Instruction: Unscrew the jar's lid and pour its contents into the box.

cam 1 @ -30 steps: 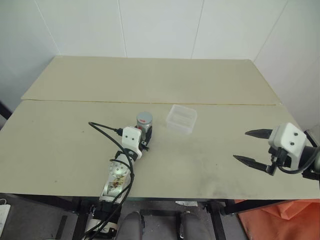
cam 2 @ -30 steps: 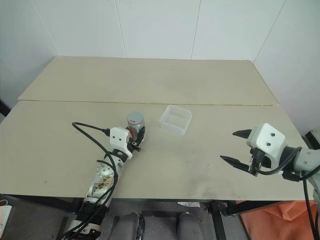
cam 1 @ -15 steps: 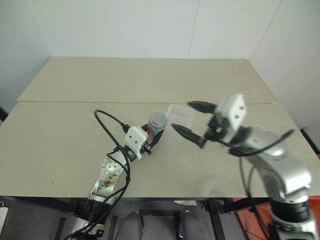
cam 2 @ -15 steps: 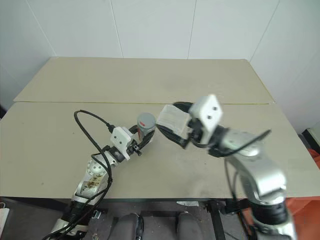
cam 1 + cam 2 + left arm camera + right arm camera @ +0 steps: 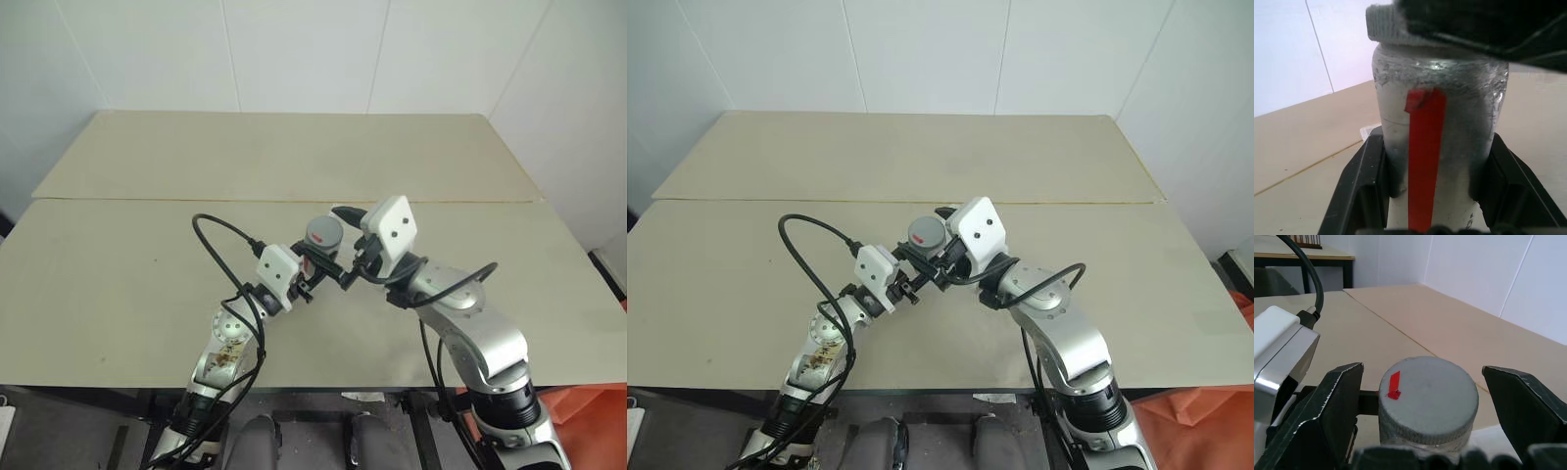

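Note:
My left gripper (image 5: 312, 270) is shut on the jar (image 5: 1435, 147), a grey cylinder with a red strip, and holds it upright just above the table. On top of the jar sits the grey lid (image 5: 1427, 396) with its small red mark, also seen from the head (image 5: 324, 233). My right gripper (image 5: 1422, 382) is open and straddles the lid, one finger on each side, not touching it. Seen from the head, the right gripper (image 5: 340, 246) comes at the jar from the right. My right hand hides the box. The contents cannot be seen.
The beige table (image 5: 118, 264) has a seam running across it, with a second board behind. A black cable (image 5: 217, 233) loops up from my left wrist. White walls stand behind and to the right of the table.
My right arm has swung in from the table's right side until its open fingers flank the lid. My left gripper has carried the jar a little right and up.

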Controlling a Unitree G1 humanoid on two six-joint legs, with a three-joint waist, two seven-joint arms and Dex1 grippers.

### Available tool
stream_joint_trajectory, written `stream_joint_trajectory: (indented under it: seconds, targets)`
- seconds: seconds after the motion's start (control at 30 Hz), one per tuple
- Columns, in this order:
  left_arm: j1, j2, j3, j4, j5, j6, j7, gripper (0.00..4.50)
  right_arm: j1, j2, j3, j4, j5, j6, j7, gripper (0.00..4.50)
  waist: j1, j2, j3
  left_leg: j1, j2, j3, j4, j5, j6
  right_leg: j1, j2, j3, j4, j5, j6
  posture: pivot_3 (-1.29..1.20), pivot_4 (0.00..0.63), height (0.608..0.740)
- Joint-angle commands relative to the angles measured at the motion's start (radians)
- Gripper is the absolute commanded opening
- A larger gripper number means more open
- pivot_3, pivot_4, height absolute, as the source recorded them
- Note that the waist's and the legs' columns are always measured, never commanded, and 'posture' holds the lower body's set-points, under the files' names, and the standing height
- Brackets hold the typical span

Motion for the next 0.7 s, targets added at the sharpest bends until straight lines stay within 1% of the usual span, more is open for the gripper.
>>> stream_joint_trajectory:
  seconds: [0.03, 0.6, 0.7]
  targets:
    - [0.007, -0.007, -0.003, -0.05, -0.018, -0.001, 0.002, 1.95, -0.001, 0.023, -0.008, -0.017, -0.015, -0.052, -0.012, 4.5, -0.002, 0.0, 0.0, 0.0, 0.0, 0.0, 0.0, 0.0, 0.0, 0.0, 0.0, 0.0, 0.0, 0.0, 0.0, 0.0, 0.15, 0.74]
    - [0.007, -0.019, -0.003, -0.051, -0.025, 0.008, 0.011, 1.95, 0.035, 0.052, -0.008, 0.02, -0.034, -0.09, 0.005, 4.5, -0.002, 0.0, 0.0, 0.0, 0.001, 0.0, -0.001, 0.0, 0.0, 0.0, 0.001, 0.0, -0.001, 0.0, 0.0, 0.0, 0.15, 0.74]
    - [0.01, -0.017, -0.005, -0.052, -0.024, 0.008, 0.009, 1.95, 0.043, 0.053, -0.007, 0.023, -0.038, -0.099, 0.006, 3.92, -0.002, 0.0, 0.0, 0.0, 0.0, 0.0, -0.001, 0.0, 0.0, 0.0, 0.001, 0.0, -0.001, 0.0, 0.0, 0.0, 0.15, 0.74]
